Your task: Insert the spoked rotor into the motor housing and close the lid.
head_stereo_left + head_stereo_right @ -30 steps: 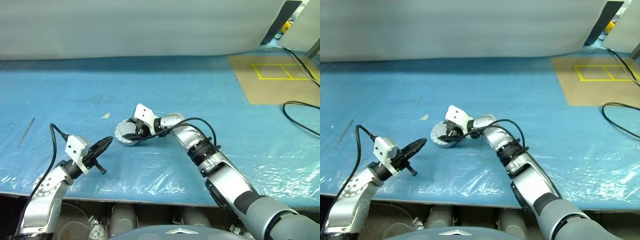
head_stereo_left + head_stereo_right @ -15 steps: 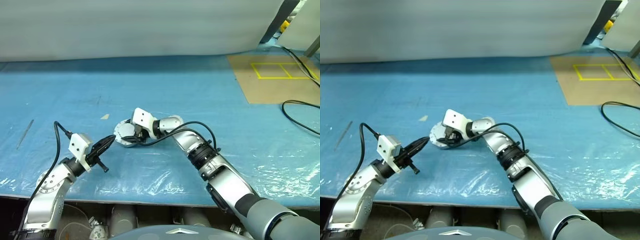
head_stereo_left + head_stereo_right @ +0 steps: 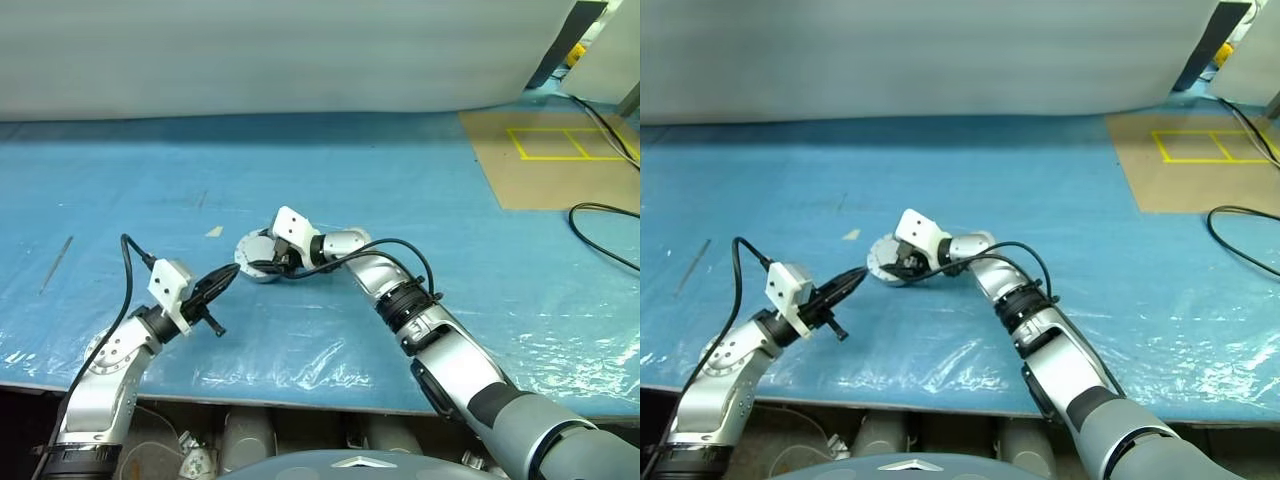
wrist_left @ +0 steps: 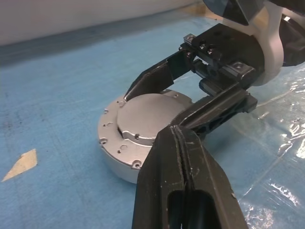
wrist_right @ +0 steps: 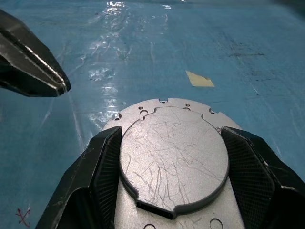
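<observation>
Lid-closing under way mid-table: right pincer [image 5: 167, 191] grips the lid's [image 5: 171, 152] raised centre atop the motor housing [image 4: 119, 148]; left pincer [image 4: 178, 138], shut and empty, nears. Next: seat it squarely.

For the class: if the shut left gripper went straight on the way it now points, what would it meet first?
Most likely the round silver assembly just ahead of the left gripper, near where the right gripper clamps its raised disc; exact depth is unclear.
</observation>
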